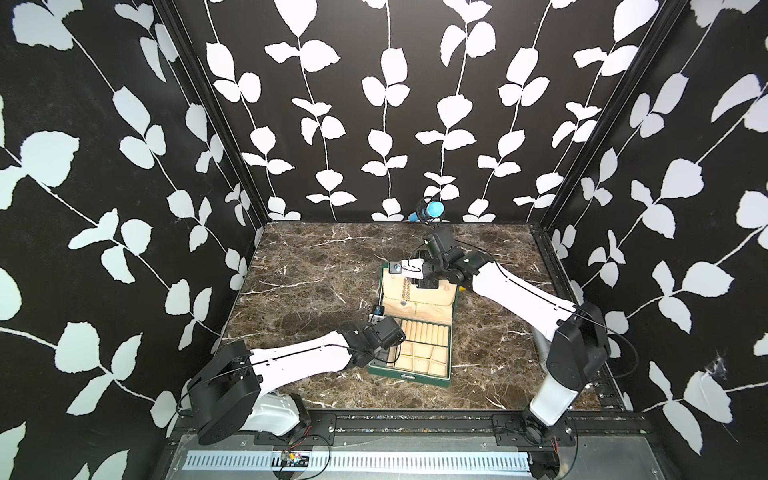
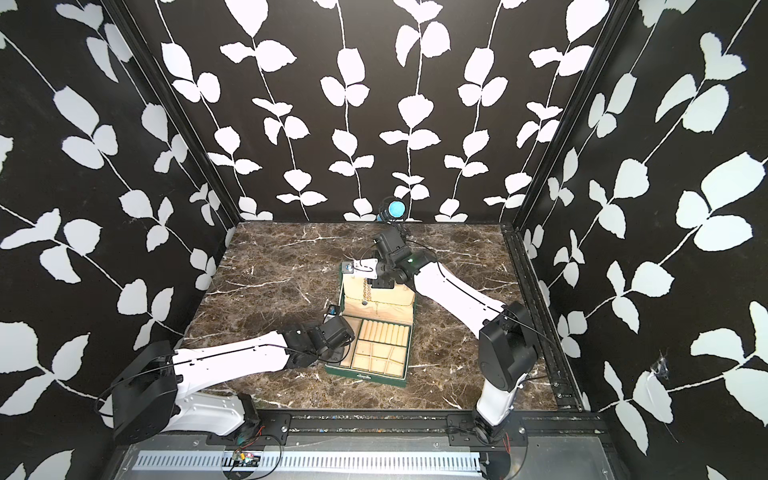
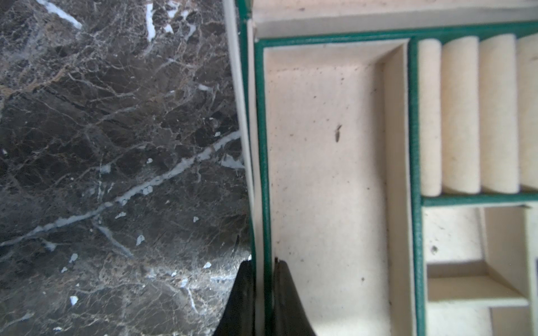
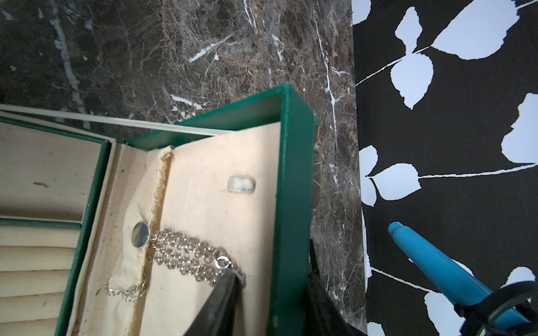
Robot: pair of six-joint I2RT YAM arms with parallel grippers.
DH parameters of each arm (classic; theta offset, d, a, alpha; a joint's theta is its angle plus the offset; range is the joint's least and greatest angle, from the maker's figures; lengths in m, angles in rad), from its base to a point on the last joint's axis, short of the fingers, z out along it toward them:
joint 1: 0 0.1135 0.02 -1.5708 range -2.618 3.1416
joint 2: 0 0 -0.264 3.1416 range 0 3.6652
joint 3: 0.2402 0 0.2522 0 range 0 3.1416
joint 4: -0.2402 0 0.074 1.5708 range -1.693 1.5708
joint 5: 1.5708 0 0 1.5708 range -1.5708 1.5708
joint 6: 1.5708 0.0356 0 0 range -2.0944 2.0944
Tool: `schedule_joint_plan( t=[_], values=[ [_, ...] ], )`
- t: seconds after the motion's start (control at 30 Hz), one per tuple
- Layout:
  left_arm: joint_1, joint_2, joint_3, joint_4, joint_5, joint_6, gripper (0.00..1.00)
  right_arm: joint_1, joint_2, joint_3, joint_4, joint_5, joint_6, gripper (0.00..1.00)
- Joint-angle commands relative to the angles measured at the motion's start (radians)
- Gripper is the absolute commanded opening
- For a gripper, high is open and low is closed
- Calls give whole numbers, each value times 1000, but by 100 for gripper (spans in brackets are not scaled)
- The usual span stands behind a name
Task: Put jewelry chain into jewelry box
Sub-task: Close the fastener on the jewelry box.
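Currently, jewelry chain [image 4: 186, 256] lies in the lid [image 4: 291, 174], apparently touching right gripper's [image 4: 273, 273] half-open jaws; left gripper [image 3: 263, 264] clamps jewelry box [image 3: 262, 145] wall.

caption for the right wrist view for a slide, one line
Jewelry chain lying on the lid lining of the open jewelry box, right gripper straddling the lid's green rim.

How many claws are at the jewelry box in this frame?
2. The left claw is clamped on the side wall of the jewelry box by the long compartment; the right claw straddles the open lid's rim, jaws apart, beside the jewelry chain. Neither is hidden.
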Motion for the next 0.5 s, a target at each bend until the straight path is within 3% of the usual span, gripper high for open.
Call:
schedule_joint_plan(
  t=[0.0,0.47],
  values=[
    [-15,9,-10,-40,14,36,8,6,30,11,43,29,7,37],
    [-17,7,-18,-38,14,34,8,18,42,-15,75,79,-6,31]
  ],
)
